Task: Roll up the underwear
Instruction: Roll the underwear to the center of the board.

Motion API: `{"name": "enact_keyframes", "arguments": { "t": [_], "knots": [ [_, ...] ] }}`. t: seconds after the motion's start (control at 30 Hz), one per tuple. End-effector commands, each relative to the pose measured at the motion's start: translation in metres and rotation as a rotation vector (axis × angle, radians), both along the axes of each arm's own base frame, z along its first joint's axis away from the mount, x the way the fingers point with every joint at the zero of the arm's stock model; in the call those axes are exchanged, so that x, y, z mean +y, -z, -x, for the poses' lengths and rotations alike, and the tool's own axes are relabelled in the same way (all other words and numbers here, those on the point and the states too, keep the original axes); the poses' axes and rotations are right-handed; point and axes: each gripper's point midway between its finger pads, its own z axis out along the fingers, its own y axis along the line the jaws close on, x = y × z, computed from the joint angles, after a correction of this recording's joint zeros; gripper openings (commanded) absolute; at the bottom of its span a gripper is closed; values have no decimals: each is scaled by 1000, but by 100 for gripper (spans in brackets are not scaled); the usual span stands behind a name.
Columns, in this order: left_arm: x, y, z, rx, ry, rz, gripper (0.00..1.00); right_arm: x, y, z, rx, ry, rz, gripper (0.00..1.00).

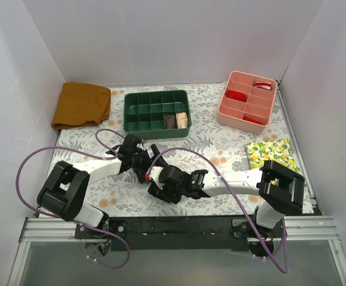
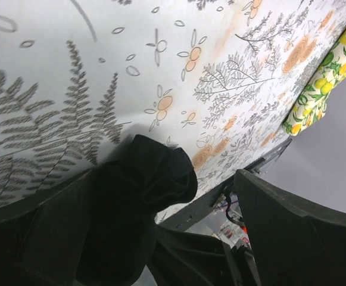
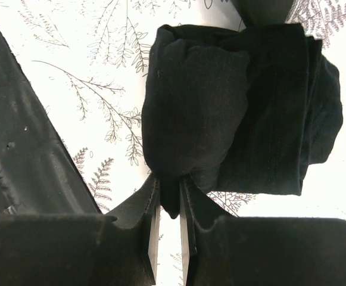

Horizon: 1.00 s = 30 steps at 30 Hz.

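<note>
The black underwear [image 3: 238, 107] lies as a thick, partly rolled bundle on the fern-print table cover. My right gripper [image 3: 168, 193] is shut on a fold at the bundle's near edge. In the left wrist view a bunched end of the underwear [image 2: 158, 173] lies against my left finger [image 2: 47, 232]. The other finger [image 2: 298, 226] stands far from it, so my left gripper [image 2: 170, 179] is open. In the top view both grippers meet at the table's front middle, left gripper [image 1: 142, 156] and right gripper [image 1: 158, 177], and the garment is mostly hidden between them. No grey label shows.
A green divided tray [image 1: 156, 112] with rolled items stands at the back middle. A pink divided tray [image 1: 248, 101] stands back right. A mustard-brown cloth [image 1: 81, 104] lies back left. A lemon-print cloth [image 1: 272, 154] lies at the right. The table's front rail [image 1: 178, 225] is near.
</note>
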Motion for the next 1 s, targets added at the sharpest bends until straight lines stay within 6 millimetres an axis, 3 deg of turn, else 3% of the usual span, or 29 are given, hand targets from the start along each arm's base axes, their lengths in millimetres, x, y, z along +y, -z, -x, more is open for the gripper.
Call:
{"name": "enact_keyframes", "arguments": {
  "t": [0.0,0.37,0.5,0.6,0.77,0.97],
  "knots": [
    [-2,11,-8,-11,46,-28,98,-15,15,-9,-67,30,100,8],
    [-31,2,-36,-39,172,30,98,-9,16,-9,-77,-2,121,8],
    [-29,4,-39,-45,185,7,98,-8,20,-8,-61,12,128,8],
    [-14,-1,-50,-82,143,-74,98,-11,24,-9,-49,52,140,8],
    [30,-6,-68,-93,1,-190,98,-14,31,-10,-25,123,137,8],
    [69,-18,-60,-108,-113,-266,98,-21,39,-12,-4,207,144,8]
  ]
}}
